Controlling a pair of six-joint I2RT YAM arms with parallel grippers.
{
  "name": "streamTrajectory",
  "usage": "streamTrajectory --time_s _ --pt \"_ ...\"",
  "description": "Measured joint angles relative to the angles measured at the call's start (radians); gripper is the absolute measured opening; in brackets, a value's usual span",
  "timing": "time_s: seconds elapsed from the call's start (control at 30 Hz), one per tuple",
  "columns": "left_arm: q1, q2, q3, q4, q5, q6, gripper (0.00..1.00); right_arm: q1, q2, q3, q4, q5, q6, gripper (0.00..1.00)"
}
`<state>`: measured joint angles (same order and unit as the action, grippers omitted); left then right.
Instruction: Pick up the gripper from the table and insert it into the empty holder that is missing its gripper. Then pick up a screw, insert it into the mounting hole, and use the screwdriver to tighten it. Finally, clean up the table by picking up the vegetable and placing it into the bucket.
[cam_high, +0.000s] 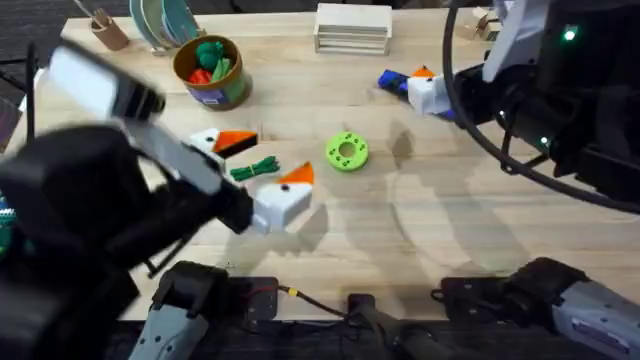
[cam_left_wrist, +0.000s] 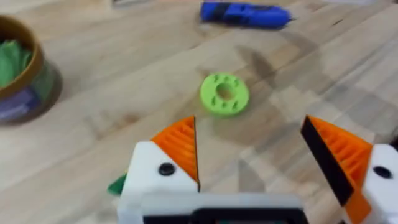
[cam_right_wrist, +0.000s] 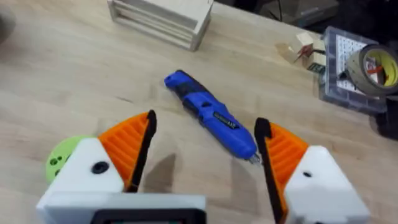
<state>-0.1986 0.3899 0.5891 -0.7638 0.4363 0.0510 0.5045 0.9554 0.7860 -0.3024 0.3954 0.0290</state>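
The left tool (cam_left_wrist: 252, 165) is seen from its own wrist, jaws spread wide, with white finger blocks carrying orange ribbed pads (cam_left_wrist: 181, 146). Between and beyond the pads, a green ring-shaped disc (cam_left_wrist: 224, 94) lies flat on the wooden surface (cam_left_wrist: 124, 74). Farther off, the blue screwdriver (cam_left_wrist: 245, 14) lies on its side. The bucket (cam_left_wrist: 22, 78), with green contents, is cut by the edge.

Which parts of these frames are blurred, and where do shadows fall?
Overhead: the left arm looms large, dark and smeared; soft shadows on the table. Left wrist: bucket and screwdriver soft. Right wrist: screwdriver sharp, gripper shadows faint.
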Motion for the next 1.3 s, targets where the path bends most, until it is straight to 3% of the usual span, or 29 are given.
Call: streamTrajectory --time_s 0.17,0.3,0.6,0.97,1.3 --pt "0.0 0.233 0.171 -0.151 -0.114 0.06 0.992 0.0 -0.022 0.0 -0.096 0.0 0.06 0.991" --pt "0.0 0.367 0.241 -0.156 -0.181 0.104 0.993 0.0 -0.059 0.0 -0.171 0.0 0.093 0.991" --pt "0.0 0.516 0.25 -0.165 -0.228 0.129 0.993 0.0 -0.141 0.0 -0.246 0.0 0.11 0.991" --pt "0.0 0.73 0.251 -0.22 -0.277 0.134 0.993 0.0 -0.158 0.0 -0.29 0.0 0.114 0.991" --pt "0.0 0.895 0.251 -0.159 -0.42 0.137 0.993 0.0 -0.158 0.0 -0.294 0.0 0.114 0.991"
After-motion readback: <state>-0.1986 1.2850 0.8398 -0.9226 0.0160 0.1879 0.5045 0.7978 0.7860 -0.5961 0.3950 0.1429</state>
